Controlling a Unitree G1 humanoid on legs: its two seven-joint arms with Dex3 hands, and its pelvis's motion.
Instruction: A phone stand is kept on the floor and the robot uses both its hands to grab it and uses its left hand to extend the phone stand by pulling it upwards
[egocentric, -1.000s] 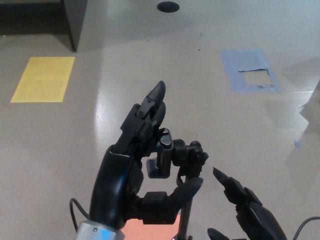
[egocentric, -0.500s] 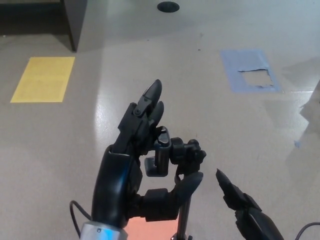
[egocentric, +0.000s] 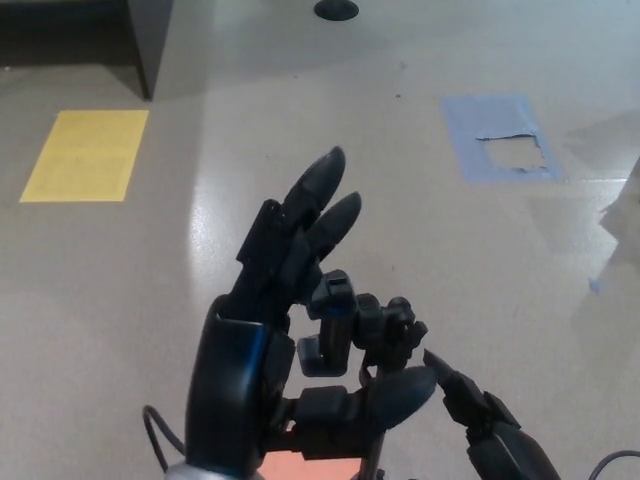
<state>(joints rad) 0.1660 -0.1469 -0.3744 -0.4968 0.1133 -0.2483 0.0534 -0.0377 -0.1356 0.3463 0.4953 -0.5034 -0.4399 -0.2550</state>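
The phone stand's black clamp head stands low in the middle of the head view, and a short bit of its thin pole shows at the bottom edge. My left hand is right beside the head on its left, open, with two fingers stretched up past it and the thumb reaching under it. At the bottom right my right hand points one finger toward the pole, close to it but apart from it, holding nothing.
The floor is pale and glossy. On it are a yellow rectangle at the left, a blue tape patch at the right and a black disc at the top. A dark cabinet corner stands top left. An orange mat lies under the stand.
My left hand's fingers have straightened and spread apart. The stand's head has shifted slightly right and down in the picture. My right hand's finger has barely moved.
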